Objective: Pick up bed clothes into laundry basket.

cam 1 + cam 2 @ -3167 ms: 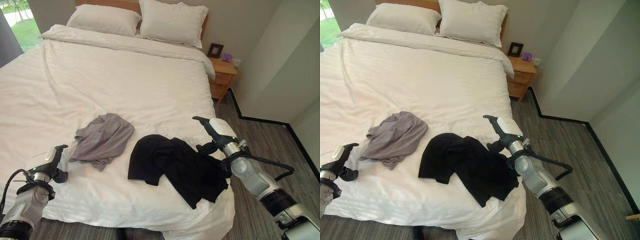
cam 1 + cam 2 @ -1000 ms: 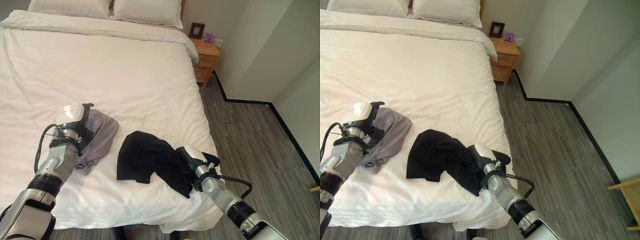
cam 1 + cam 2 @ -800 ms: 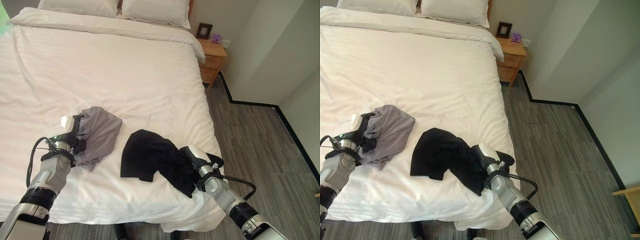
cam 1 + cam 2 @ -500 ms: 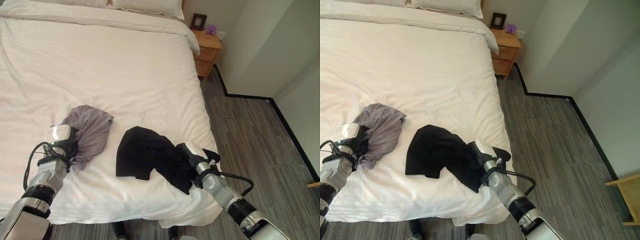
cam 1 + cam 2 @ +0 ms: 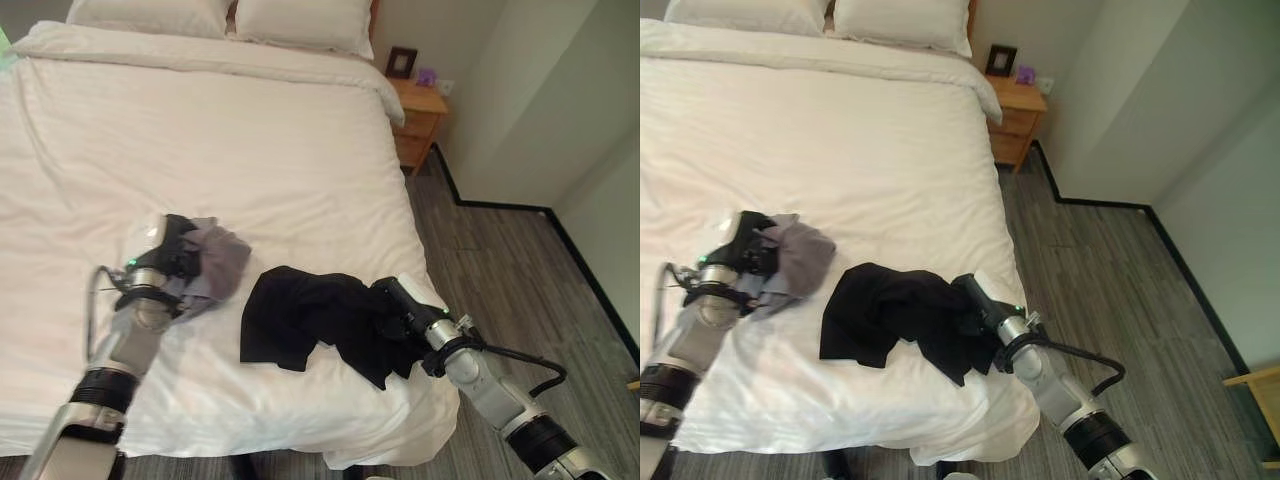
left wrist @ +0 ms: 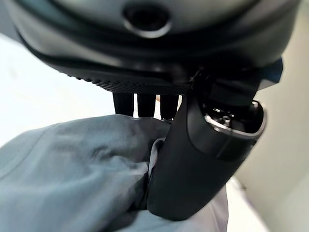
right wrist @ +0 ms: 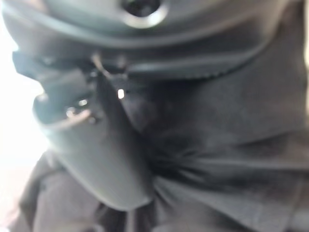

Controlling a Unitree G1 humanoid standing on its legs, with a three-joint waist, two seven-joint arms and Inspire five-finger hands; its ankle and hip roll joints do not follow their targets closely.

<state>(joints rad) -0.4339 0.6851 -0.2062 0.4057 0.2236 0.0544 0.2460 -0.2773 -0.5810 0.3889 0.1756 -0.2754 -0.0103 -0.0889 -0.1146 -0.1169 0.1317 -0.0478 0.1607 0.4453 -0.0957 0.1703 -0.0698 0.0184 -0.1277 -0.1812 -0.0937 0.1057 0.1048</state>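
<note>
Now the left hand (image 5: pixel 172 252) fingers clutch the grey garment (image 5: pixel 222 268), the right hand (image 5: pixel 400 312) fingers the black garment (image 5: pixel 305 312).

no legible text, label or number on anything in view

Ahead of my fingers: white bed (image 5: pixel 250 150), two pillows (image 5: pixel 300 22) against a wooden headboard (image 5: pixel 374 16). Beyond my right fingers: wooden nightstand (image 5: pixel 420 120) bearing a small dark frame (image 5: pixel 402 62); grey plank floor (image 5: pixel 500 270); pale walls (image 5: pixel 520 90), dark skirting.
</note>
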